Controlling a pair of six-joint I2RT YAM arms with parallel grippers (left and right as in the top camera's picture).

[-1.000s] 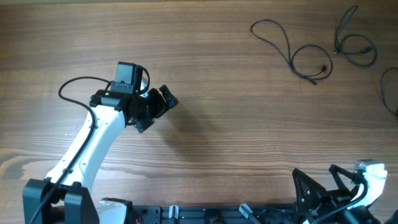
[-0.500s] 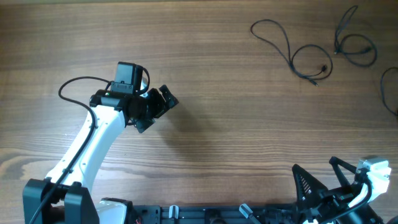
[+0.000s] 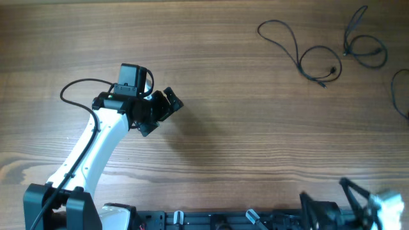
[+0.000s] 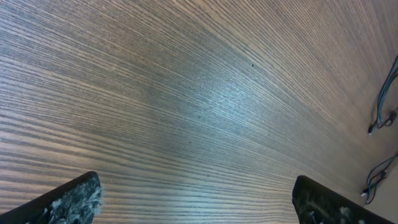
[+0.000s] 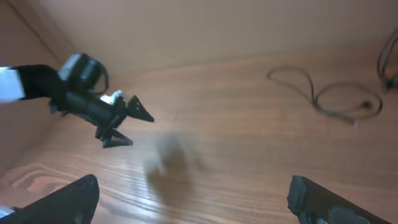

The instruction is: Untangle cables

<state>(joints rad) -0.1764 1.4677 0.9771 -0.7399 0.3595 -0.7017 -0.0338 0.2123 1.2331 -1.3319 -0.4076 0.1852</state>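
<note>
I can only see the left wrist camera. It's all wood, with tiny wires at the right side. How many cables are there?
Observer: Three, from overhead: a looping cable, a second cable beside it, and a third cable cut by the picture's edge.
Kid: Are they knotted together?
Observer: No, they lie apart on the table.
Kid: Where's the other arm?
Observer: The right fingers are open at the table's edge nearest the robot, holding nothing.
</note>
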